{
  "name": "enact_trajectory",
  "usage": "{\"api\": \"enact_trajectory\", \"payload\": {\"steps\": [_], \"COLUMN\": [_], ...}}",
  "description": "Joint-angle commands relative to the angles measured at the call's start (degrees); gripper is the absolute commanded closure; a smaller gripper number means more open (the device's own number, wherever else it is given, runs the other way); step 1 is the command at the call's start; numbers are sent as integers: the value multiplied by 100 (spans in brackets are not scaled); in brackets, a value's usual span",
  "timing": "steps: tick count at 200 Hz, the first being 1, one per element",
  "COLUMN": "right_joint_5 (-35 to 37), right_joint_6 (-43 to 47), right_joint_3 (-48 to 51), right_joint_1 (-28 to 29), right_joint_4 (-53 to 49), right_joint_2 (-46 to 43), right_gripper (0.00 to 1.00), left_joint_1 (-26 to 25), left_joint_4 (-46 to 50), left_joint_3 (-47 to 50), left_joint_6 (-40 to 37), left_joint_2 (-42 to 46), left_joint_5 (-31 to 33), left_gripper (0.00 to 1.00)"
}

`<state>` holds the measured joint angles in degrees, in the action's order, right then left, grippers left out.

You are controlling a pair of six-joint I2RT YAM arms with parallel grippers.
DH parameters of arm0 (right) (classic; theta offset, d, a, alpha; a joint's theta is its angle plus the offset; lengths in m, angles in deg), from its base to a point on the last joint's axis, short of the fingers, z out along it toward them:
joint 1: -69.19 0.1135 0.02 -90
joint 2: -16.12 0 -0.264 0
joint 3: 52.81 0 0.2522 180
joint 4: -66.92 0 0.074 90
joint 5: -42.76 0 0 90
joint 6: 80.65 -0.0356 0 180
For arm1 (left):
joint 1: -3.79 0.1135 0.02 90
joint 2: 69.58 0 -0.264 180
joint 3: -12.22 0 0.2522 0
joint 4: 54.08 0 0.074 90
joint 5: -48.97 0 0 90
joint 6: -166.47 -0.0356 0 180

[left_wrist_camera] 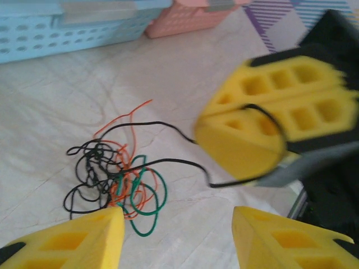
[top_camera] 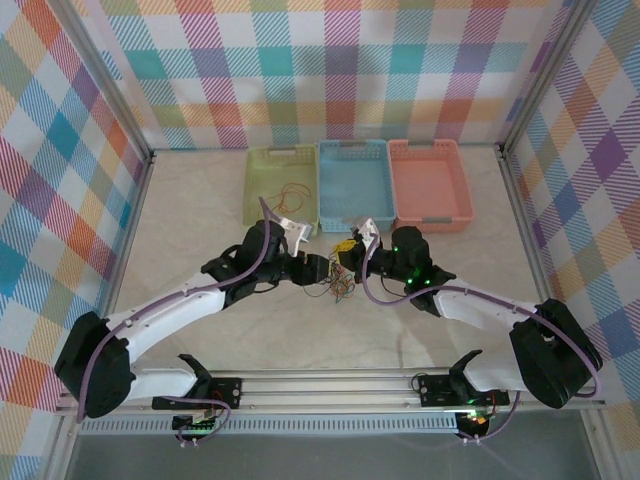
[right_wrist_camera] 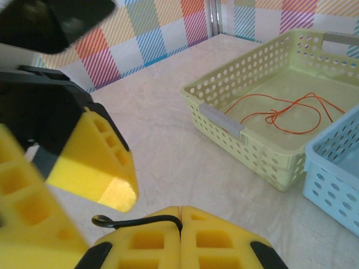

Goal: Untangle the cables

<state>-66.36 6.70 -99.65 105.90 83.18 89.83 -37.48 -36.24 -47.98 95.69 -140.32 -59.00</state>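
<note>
The cables (left_wrist_camera: 112,174) lie as a small tangle of black, orange and green wires on the pale table, also visible under both wrists from above (top_camera: 340,287). One black cable (left_wrist_camera: 168,126) leads out of the tangle to my right gripper (right_wrist_camera: 180,212), whose yellow fingers (left_wrist_camera: 269,129) are pressed together on a loop of it. My left gripper (left_wrist_camera: 176,213) hovers open above the tangle, with nothing between its fingers. In the top view the two grippers sit close together, left (top_camera: 318,268) and right (top_camera: 348,250). A single orange cable (right_wrist_camera: 280,112) lies in the green basket (right_wrist_camera: 224,117).
Three baskets stand in a row at the back: green (top_camera: 256,190), blue (top_camera: 355,215) and pink (top_camera: 430,218). Plaid walls enclose the table on three sides. The left gripper's finger (right_wrist_camera: 95,162) hangs close in front of the right wrist camera.
</note>
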Motion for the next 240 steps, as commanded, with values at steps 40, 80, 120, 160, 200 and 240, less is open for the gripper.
{"api": "enact_trajectory", "payload": {"steps": [40,80,120,160,200,240], "right_joint_5": [-101,12,135,97,-344,-510], "right_joint_6": [-383,-832,-1038,-1290,-1604,-1623], "right_joint_3": [-94,-357,-547,-862,-1219,-1287], "right_joint_1": [-23,-31,-31,-31,-28,-30], "right_joint_4": [-39,-535,-1001,-1496,-1787,-1850], "right_joint_2": [-105,-280,-599,-618,-395,-284], "right_gripper": [100,100,100,100,100,100], "left_joint_1": [-220,-251,-267,-275,-308,-331], "left_joint_4": [-244,-269,-329,-474,-593,-644], "left_joint_3": [-92,-134,-123,-52,-80,-115], "left_joint_6": [-631,-753,-804,-947,-1039,-1147], "left_joint_2": [17,-38,-81,-142,-354,-438], "left_joint_5": [11,12,-17,89,125,533], "left_gripper": [46,43,42,41,41,42]}}
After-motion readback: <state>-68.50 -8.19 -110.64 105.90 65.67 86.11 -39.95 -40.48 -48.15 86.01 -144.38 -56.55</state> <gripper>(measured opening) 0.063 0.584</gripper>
